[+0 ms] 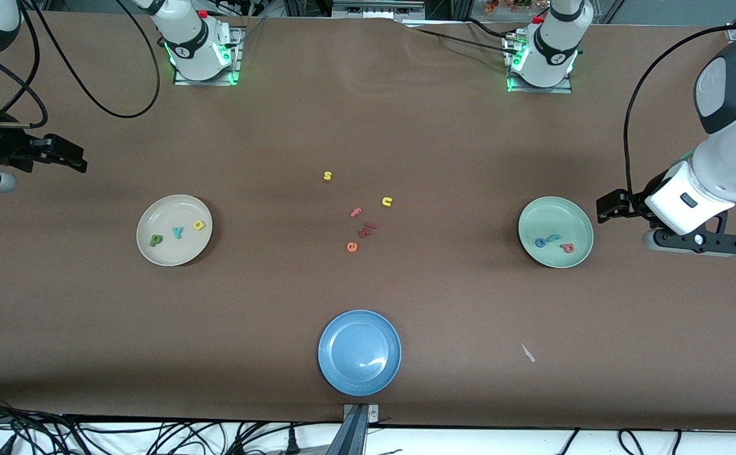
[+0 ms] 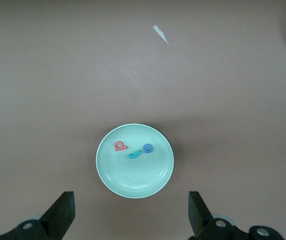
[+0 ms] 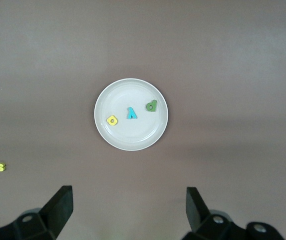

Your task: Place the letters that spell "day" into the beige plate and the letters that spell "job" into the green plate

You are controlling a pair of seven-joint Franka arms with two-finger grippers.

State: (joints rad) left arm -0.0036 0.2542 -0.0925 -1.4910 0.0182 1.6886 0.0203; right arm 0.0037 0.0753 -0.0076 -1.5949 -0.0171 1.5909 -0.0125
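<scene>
I find the sorting incomplete: green "d" point(image 1: 156, 239), teal "y" point(image 1: 178, 232) and yellow "a" point(image 1: 199, 224) lie in the beige plate point(image 1: 153, 217); blue "o" point(image 1: 540, 242), teal "j" point(image 1: 553, 238) and red "b" point(image 1: 568, 248) lie in the green plate point(image 1: 557, 209). My advice is to carry on sorting. The left tool point(image 2: 132, 212) and right tool point(image 3: 129, 209) hover beside their plates, each with jaws apart and empty.

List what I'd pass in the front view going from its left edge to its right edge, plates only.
beige plate → blue plate → green plate
</scene>
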